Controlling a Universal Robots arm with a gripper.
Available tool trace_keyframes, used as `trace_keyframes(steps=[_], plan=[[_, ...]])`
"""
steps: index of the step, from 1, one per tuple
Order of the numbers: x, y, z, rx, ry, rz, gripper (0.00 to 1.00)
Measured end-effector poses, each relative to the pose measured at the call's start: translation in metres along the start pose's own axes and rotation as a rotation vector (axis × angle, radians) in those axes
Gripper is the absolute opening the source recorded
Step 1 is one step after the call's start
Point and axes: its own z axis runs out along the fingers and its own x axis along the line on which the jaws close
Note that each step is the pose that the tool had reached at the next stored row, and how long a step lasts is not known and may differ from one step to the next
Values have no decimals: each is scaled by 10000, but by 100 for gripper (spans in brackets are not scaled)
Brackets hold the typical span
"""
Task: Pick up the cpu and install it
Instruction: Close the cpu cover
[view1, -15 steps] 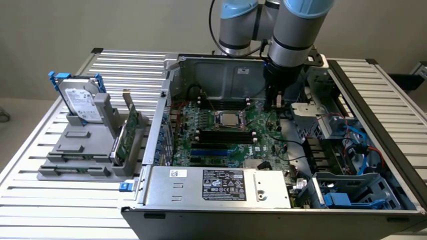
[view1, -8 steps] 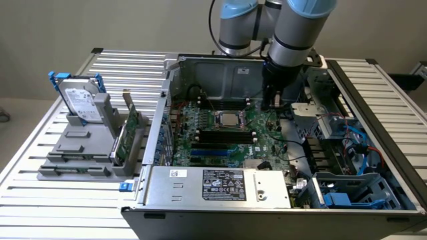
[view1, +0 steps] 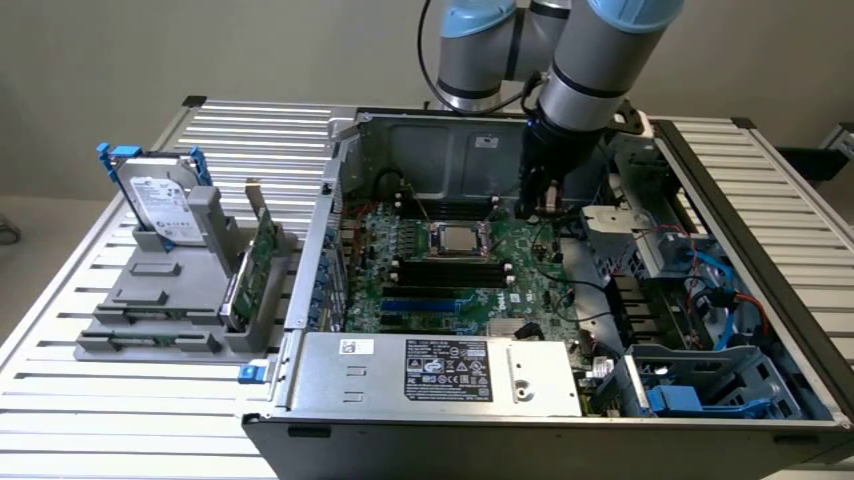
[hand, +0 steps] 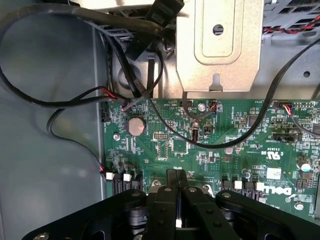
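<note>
A: Slatted metal table (view1: 80, 400), open steel case (view1: 427, 150). Cpu (view1: 458, 238)?
B: Flat silver square, in the socket (view1: 433, 232) on the green board (view1: 534, 285). Gripper (hand: 177, 174): black fingers (hand: 167, 205) together, empty, near it.

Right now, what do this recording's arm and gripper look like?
The arm is round silver-grey tubing with pale blue joint caps. A thin black cable runs beside it. The gripper is matte black, with flat linkage bars fastened by silver screws and two narrow fingers.
</note>
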Motion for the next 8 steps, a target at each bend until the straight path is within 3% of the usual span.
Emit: trace_keyframes(steps=[8], plan=[[9, 7, -46, 549, -4, -7, 11]])
